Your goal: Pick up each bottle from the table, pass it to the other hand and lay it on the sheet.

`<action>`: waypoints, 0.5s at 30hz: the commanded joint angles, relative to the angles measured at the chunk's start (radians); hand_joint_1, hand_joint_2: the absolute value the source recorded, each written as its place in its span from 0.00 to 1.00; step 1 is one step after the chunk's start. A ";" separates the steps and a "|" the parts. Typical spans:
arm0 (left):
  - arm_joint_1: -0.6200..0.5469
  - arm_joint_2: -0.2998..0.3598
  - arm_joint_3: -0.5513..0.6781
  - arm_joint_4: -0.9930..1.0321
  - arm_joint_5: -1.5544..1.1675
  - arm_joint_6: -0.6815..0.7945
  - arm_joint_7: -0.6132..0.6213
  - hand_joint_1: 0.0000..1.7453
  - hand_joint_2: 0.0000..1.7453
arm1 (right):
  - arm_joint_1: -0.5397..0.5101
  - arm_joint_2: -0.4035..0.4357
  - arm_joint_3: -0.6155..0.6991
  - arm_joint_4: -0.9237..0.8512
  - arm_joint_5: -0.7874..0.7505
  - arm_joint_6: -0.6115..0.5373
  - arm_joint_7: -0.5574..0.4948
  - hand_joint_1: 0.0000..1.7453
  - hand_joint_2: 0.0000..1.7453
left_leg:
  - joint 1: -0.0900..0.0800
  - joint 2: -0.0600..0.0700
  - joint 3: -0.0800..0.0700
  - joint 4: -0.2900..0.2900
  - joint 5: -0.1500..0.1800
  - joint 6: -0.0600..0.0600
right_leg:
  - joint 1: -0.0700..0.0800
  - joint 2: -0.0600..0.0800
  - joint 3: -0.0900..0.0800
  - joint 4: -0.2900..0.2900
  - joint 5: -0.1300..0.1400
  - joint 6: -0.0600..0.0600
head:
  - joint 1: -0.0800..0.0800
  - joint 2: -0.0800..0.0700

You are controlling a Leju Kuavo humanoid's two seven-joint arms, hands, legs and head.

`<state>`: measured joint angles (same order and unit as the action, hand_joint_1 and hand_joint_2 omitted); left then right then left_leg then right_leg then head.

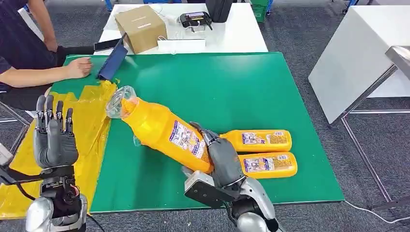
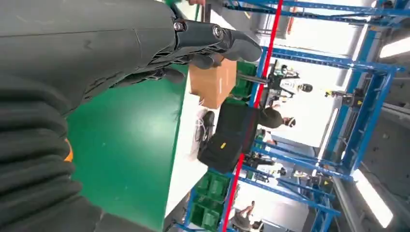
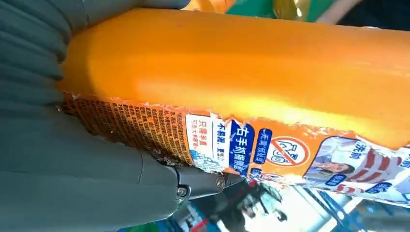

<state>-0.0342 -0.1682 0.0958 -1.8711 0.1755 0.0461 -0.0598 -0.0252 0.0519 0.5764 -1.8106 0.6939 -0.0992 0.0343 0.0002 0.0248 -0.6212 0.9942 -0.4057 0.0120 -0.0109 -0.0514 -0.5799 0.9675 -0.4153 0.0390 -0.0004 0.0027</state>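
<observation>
Head view shows right hand [image 1: 220, 157] gripping orange bottle [image 1: 162, 129], left hand [image 1: 54, 137] raised, spread, holding nothing.

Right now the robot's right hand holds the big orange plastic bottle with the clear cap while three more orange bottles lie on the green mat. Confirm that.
Not three: the head view shows two orange bottles on the green mat. The right hand does hold the big orange plastic bottle.

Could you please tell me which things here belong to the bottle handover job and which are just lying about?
Belong to the job:
held bottle, gripped by the right hand
two lying bottles
yellow sheet
left hand, raised with nothing in it

Lying about:
cardboard box
black case
dark flat object by the person's hand
</observation>
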 commanded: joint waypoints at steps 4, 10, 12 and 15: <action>0.252 0.148 -0.240 0.006 0.451 -0.415 0.052 0.00 1.00 | 0.101 -0.073 -0.070 -0.166 -0.017 -0.056 -0.101 1.00 1.00 | 0.000 -0.001 0.006 -0.001 -0.003 0.000 | -0.001 0.004 0.006 -0.002 -0.003 -0.001 | 0.000 0.000; 0.262 0.231 -0.436 -0.079 0.551 -0.453 0.005 0.00 1.00 | 0.069 -0.060 -0.062 -0.101 -0.021 -0.027 -0.112 1.00 1.00 | 0.001 -0.002 0.005 0.000 -0.004 -0.001 | 0.000 0.003 0.005 0.000 -0.003 -0.002 | 0.000 0.000; 0.256 0.262 -0.502 -0.087 0.603 -0.473 -0.008 0.00 1.00 | 0.039 -0.012 -0.061 -0.078 -0.032 0.022 -0.120 1.00 1.00 | 0.001 -0.003 0.005 0.000 -0.003 -0.001 | 0.000 0.003 0.005 0.000 -0.004 -0.001 | 0.000 0.000; 0.244 0.274 -0.539 -0.106 0.527 -0.470 -0.050 0.00 1.00 | 0.009 0.009 -0.033 -0.069 -0.014 0.057 -0.104 1.00 1.00 | 0.001 0.001 0.003 0.000 -0.003 -0.001 | 0.000 0.006 0.003 0.000 -0.003 0.001 | 0.000 0.000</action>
<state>0.2166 -0.0209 -0.2191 -1.9386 0.7284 -0.4184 -0.0683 0.0636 0.0114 0.5261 -1.9494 0.6672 -0.1123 -0.0763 0.0003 0.0248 -0.6209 0.9939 -0.4070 0.0121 -0.0109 -0.0511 -0.5793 0.9672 -0.4174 0.0411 -0.0004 0.0027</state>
